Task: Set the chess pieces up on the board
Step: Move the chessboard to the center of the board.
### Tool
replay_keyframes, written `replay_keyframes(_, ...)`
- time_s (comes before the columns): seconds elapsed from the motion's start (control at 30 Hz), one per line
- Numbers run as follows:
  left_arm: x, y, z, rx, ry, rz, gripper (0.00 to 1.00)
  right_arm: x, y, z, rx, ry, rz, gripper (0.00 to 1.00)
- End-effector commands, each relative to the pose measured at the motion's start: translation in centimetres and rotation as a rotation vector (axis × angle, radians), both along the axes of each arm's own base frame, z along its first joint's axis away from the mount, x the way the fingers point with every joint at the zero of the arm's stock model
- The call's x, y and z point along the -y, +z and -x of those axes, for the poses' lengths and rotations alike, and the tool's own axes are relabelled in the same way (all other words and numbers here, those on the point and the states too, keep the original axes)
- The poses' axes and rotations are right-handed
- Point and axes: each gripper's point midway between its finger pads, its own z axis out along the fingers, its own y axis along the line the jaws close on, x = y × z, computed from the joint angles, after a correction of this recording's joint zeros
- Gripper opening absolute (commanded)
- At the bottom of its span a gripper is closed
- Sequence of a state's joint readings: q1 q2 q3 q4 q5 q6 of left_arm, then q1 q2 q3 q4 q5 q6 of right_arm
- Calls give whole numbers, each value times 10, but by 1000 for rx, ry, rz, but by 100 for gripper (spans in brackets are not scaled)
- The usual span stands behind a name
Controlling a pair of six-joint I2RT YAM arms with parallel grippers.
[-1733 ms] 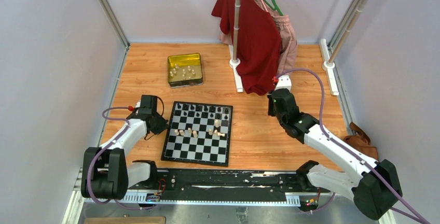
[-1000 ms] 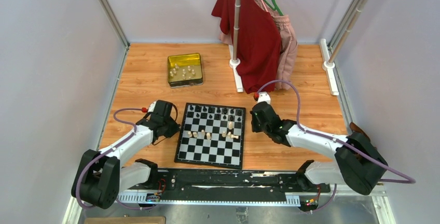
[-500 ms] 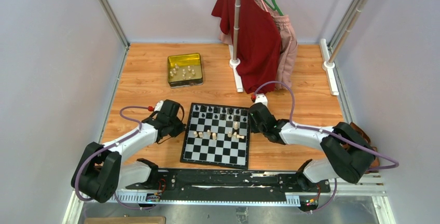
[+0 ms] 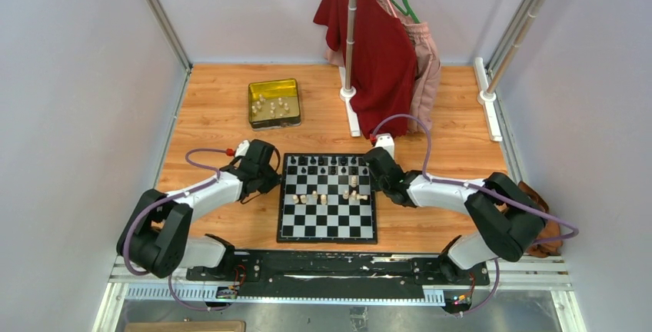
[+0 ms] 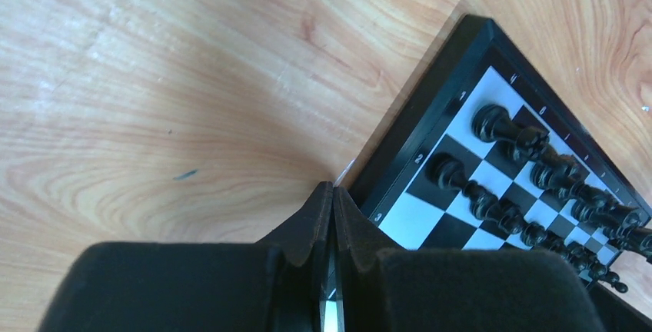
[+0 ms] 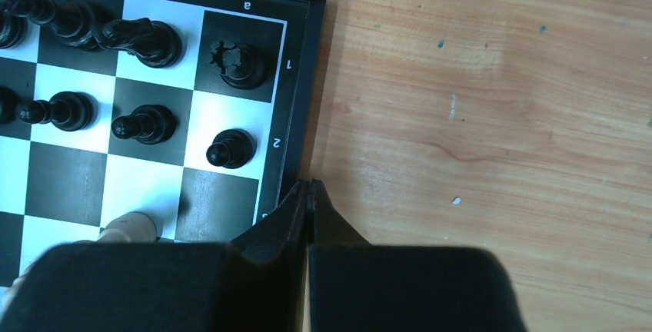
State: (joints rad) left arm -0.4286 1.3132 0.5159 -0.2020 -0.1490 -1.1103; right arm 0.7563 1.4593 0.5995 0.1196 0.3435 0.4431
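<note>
Wooden table [image 4: 215, 124] carried everything. Clothes rack stood at the far edge, right of centre, with a red shirt [image 4: 380, 55] and a pink garment [image 4: 427, 71] hanging on it.

The board [image 4: 327, 224] lay by the near edge, about centre, between my two arms. It was black-and-white checkered with a thin black border. Two rows of black chessmen [image 4: 327, 166] stood along its far side. A loose scatter of pale chessmen [image 4: 323, 197] sat across the middle rows, not lined up; most were upright, with one tipped over near the right of the group.

Yellow-gold tin [image 4: 274, 122] sat toward the far-left part of the table, well apart from the board, lid off. More pale pieces [image 4: 271, 104] were inside it, bunched in the middle.

Writing: the right wrist view showed white border letters "c", "b", "a" and numerals "1", "2", with a black rook [image 6: 240, 63] on the corner square. The left wrist view showed "2" and "3" on the border.

My left gripper [image 5: 332, 192] was pressed together with nothing in it, tip right at the board's left edge. My right gripper [image 6: 309, 187] was also pressed together and empty, tip against the board's right edge.
</note>
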Motion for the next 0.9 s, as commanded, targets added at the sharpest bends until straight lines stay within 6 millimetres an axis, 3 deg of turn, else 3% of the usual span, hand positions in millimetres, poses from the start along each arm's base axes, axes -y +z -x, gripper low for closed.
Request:
replay_keyframes(0.0,21,-26,30,-150,-98,27,10,-20,8,-6,-1,37,-54,0)
replay_keyframes(0.53,24,-33,10,-145,-82,-10,12,-13,0,-16,-20,22,-25,1)
replay_keyframes(0.73,0,-8,5,-88,-70,-124,23,3,28,-22,42,-14,31,13)
replay_keyframes(0.87,-18,25,0,0,-38,-175,47,15,56,-24,98,-33,64,24)
